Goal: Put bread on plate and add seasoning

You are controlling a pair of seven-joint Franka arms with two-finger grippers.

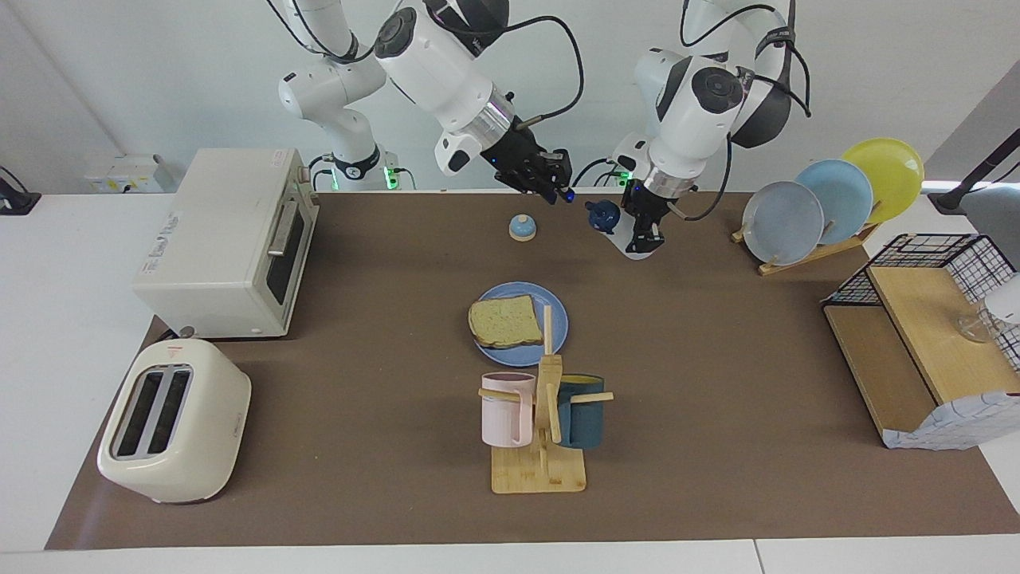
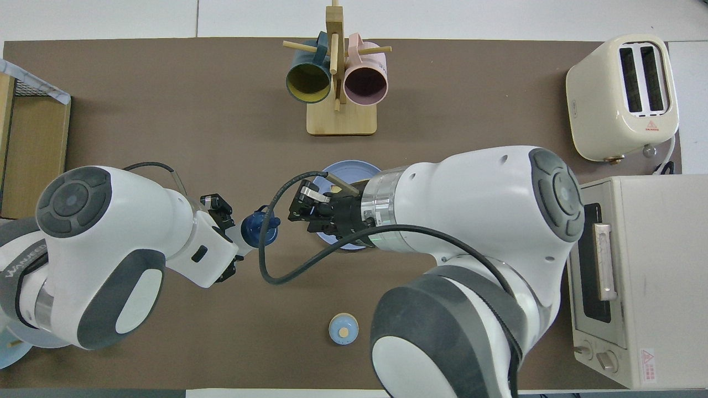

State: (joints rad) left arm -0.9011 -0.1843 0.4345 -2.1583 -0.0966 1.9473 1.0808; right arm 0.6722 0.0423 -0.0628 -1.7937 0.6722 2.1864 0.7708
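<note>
Your left tool (image 1: 642, 226) is clamped on the seasoning (image 1: 617, 229), a whitish bottle with a dark blue cap (image 2: 259, 229), and holds it in the air, tilted so the cap points toward the right arm's end of the table (image 1: 717, 446). The facing view shows the bottle lifted over bare brown table between the small bell (image 1: 522, 228) and the plate rack (image 1: 797, 251).

Your right tool (image 1: 548, 177) hangs in the air close to the bottle's cap. In the facing view it is above the table near the bell, and its tip is just beside the cap without clearly touching it. You cannot tell from either view whether its fingers are apart or together.

The bread (image 1: 505, 321) lies flat on the blue plate (image 1: 558, 315) in the middle of the table. The slice covers the part of the plate toward the right arm's end, and its edge reaches the rim there. From overhead, the right arm hides most of the plate and bread.

The mug tree (image 1: 542, 430), with a pink mug (image 1: 507, 408) and a dark teal mug (image 1: 582, 410), stands just beside the plate, farther from the robots. The toaster (image 1: 174, 420) and the oven (image 1: 227, 243) sit at the right arm's end.
</note>
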